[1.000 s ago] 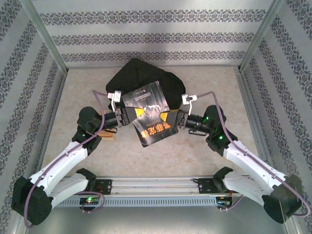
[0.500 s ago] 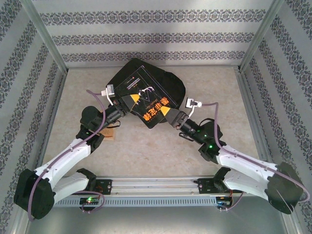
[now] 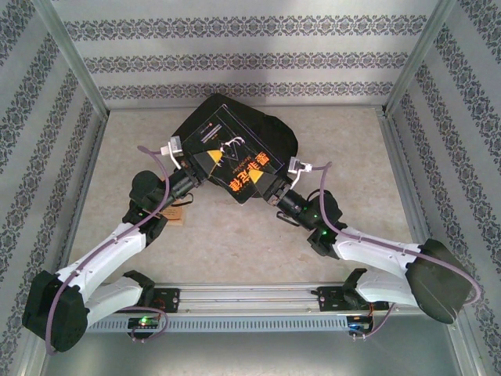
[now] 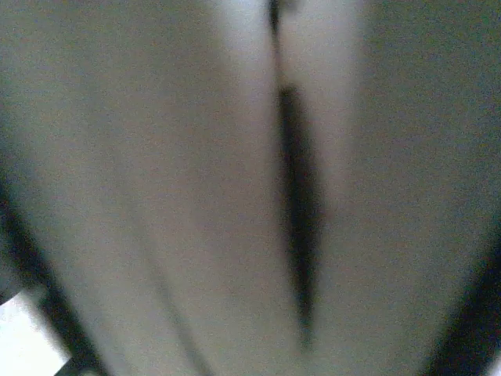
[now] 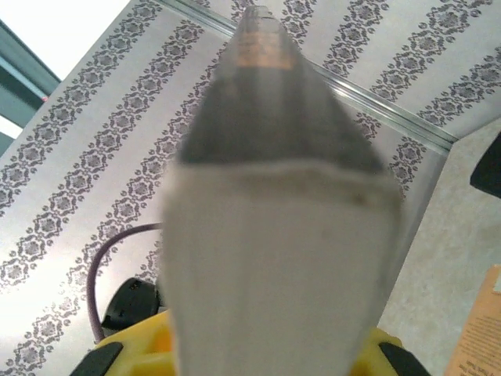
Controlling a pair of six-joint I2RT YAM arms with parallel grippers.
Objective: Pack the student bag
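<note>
Patterned walls all round, pale marbled surface [image 3: 235, 251] below. Black bag [image 3: 279, 137] slumped at the far middle of it. Book [image 3: 235, 160] now spread across the bag's top, no longer tipped up over the bare surface as a second ago. Carried back by both arms. Left tool [image 3: 205, 159] clamped on the book's left edge, one yellow finger on the cover. Right tool [image 3: 272, 190], wide a moment back, now closed on the near corner; page block wedged between yellow fingers [image 5: 376, 348] at the right wrist. Left wrist: just a blur of pale pages. Reads as a two-sided hold, mid-handover to the right tool. Bag's opening hidden, but none of the book is inside yet.
</note>
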